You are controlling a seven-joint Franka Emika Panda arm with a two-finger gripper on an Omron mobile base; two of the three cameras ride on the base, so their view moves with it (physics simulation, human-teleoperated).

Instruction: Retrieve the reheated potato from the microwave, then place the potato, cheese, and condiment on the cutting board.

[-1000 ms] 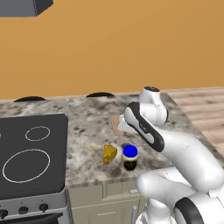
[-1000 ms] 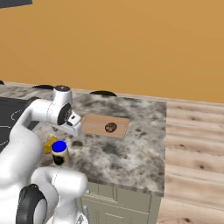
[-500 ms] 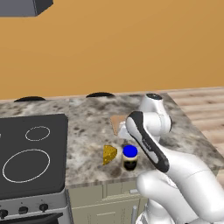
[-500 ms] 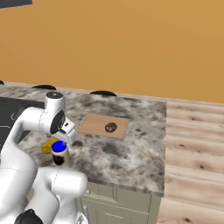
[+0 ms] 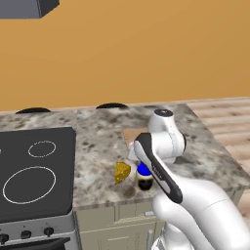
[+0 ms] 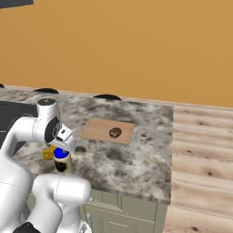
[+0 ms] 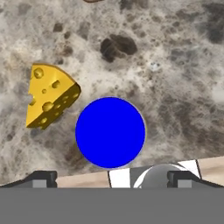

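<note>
The condiment, a dark jar with a round blue lid, stands near the counter's front edge. My gripper hangs open directly above it, a fingertip on either side of the lid and clear of it; the hand sits just over the jar. The cheese, a yellow wedge with holes, lies close beside the jar. The potato rests on the cutting board, farther back on the counter. The microwave is out of view.
A black stovetop takes up the counter's left part. The speckled counter ends at a front edge just before the jar and at a right edge above wooden floor. An orange wall stands behind.
The arm has swung from beside the cutting board toward the counter's front and come down over the jar. The jaws have stayed open; the jar, cheese and potato have not moved.
</note>
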